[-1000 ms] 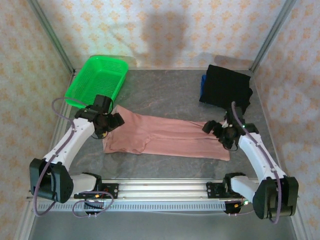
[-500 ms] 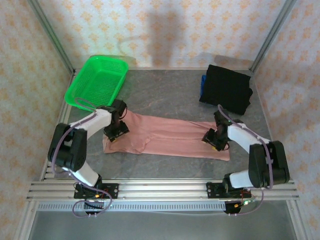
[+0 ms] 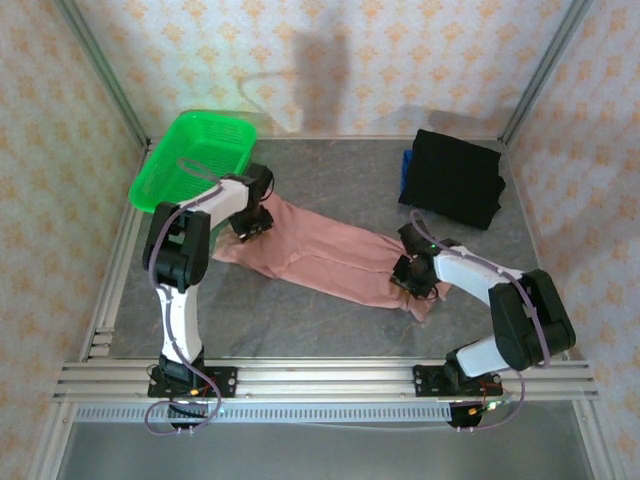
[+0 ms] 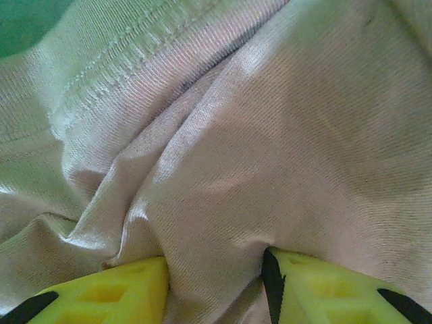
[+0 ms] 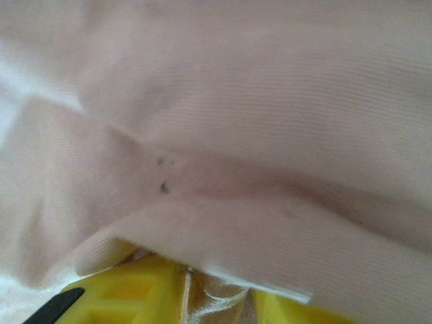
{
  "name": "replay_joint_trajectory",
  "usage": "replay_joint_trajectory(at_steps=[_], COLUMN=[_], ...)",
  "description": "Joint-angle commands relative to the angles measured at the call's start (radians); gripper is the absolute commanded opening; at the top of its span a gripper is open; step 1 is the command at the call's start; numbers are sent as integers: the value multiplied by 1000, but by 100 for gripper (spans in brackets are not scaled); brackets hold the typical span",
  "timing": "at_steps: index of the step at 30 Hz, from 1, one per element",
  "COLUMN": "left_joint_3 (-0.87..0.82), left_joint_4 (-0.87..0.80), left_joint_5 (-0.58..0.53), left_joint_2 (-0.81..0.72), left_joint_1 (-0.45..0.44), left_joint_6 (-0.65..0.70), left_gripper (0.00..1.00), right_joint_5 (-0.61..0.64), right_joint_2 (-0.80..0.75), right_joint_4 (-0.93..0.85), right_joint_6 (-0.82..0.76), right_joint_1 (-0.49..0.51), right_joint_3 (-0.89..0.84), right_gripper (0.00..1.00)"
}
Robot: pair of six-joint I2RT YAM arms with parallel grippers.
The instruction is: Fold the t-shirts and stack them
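Two shirts are counted: a pink shirt (image 3: 330, 258) and a black shirt (image 3: 452, 180). One basket (image 3: 197, 150), one blue item (image 3: 405, 168) and two grippers, left gripper (image 3: 248, 225) and right gripper (image 3: 405, 280), are seen.

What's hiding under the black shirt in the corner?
A strip of something blue peeks out at the left edge of the black shirt. The shirt covers the rest, so what it is can't be told.

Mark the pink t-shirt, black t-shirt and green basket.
pink t-shirt (image 3: 325, 258): top external view, middle of the stretched cloth.
black t-shirt (image 3: 452, 180): top external view, centre of the folded top face.
green basket (image 3: 200, 155): top external view, bare mesh floor.
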Motion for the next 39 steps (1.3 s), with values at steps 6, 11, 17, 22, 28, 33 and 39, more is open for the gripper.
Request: replay_joint_trajectory(at_steps=[6, 11, 17, 22, 28, 33, 39], left_joint_3=[431, 730, 992, 1066, 1060, 1047, 683], left_joint_4=[-84, -163, -192, -160, -126, -142, -141], left_joint_5=[30, 103, 191, 232, 311, 356, 351], left_joint_2=[343, 528, 697, 738, 628, 428, 13], left_joint_1=[-28, -32, -41, -37, -31, -17, -38], left_joint_6=[87, 123, 94, 72, 72, 105, 154], left_gripper=[43, 44, 44, 43, 71, 82, 85], right_joint_5=[-198, -234, -269, -278, -240, -170, -89], right_joint_2=[121, 200, 282, 322, 143, -47, -237], right_joint_4=[157, 282, 465, 531, 361, 68, -248], right_joint_6=[304, 475, 695, 805, 725, 513, 157], right_joint_1=[218, 352, 442, 537, 541, 519, 391], right_joint_3=[-26, 31, 102, 223, 315, 376, 387], right_gripper=[32, 32, 32, 39, 57, 67, 81])
